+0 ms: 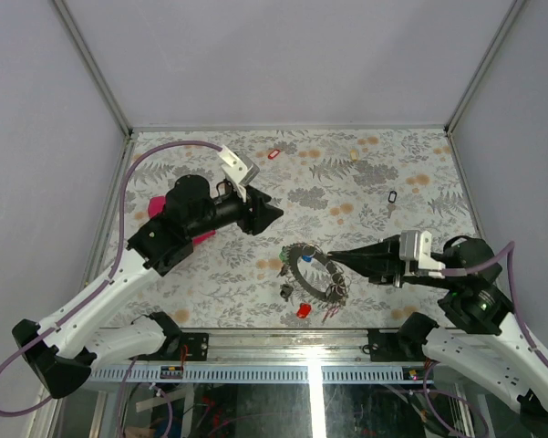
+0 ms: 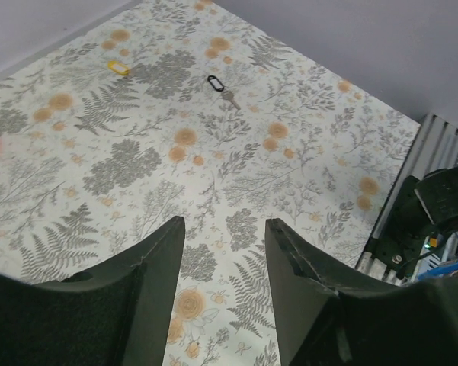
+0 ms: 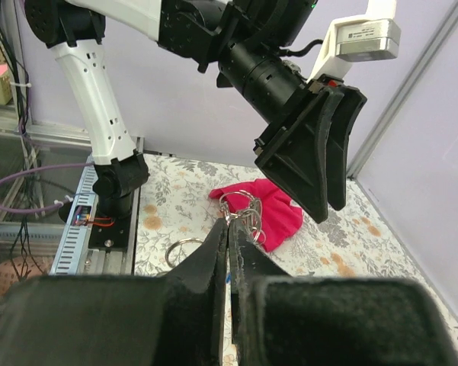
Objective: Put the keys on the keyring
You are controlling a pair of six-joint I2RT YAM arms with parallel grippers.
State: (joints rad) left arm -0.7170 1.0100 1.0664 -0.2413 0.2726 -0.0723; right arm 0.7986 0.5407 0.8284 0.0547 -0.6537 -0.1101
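The keyring (image 1: 315,276), a thin grey ring fringed with small rings and keys, hangs above the floral table in front of the right arm. My right gripper (image 1: 334,258) is shut on its right side; in the right wrist view the shut tips (image 3: 229,226) pinch a cluster of small rings (image 3: 240,204). Loose keys lie about: a red-tagged one (image 1: 274,153), a cream one (image 1: 355,155) and a black one (image 1: 391,196). My left gripper (image 1: 274,213) hovers up-left of the ring, open with nothing in it (image 2: 225,229). The black-tagged key (image 2: 216,82) lies far ahead of it.
A magenta cloth (image 1: 203,237) lies under the left arm, also seen beyond the rings (image 3: 278,217). Grey walls enclose the table on three sides.
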